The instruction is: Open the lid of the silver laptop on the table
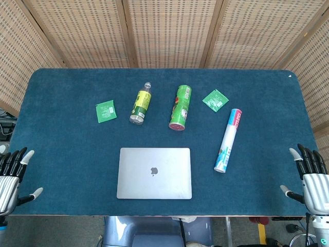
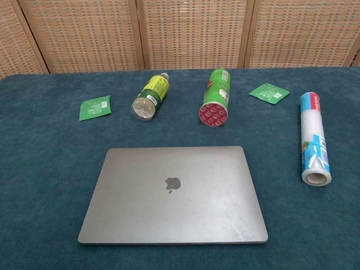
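The silver laptop (image 1: 154,173) (image 2: 173,194) lies flat with its lid down near the front edge of the blue table (image 1: 67,128). My left hand (image 1: 11,175) hovers at the table's front left corner, fingers spread, holding nothing. At the front right corner my right hand (image 1: 310,175) is likewise open and empty. Both hands are far from the laptop and appear only in the head view.
Behind the laptop lie a yellow-labelled bottle (image 1: 140,103) (image 2: 151,97), a green can (image 1: 180,107) (image 2: 216,97) and two green sachets (image 1: 106,111) (image 1: 215,100). A blue-and-white roll (image 1: 228,140) (image 2: 313,138) lies to the laptop's right. Wicker screens stand behind the table.
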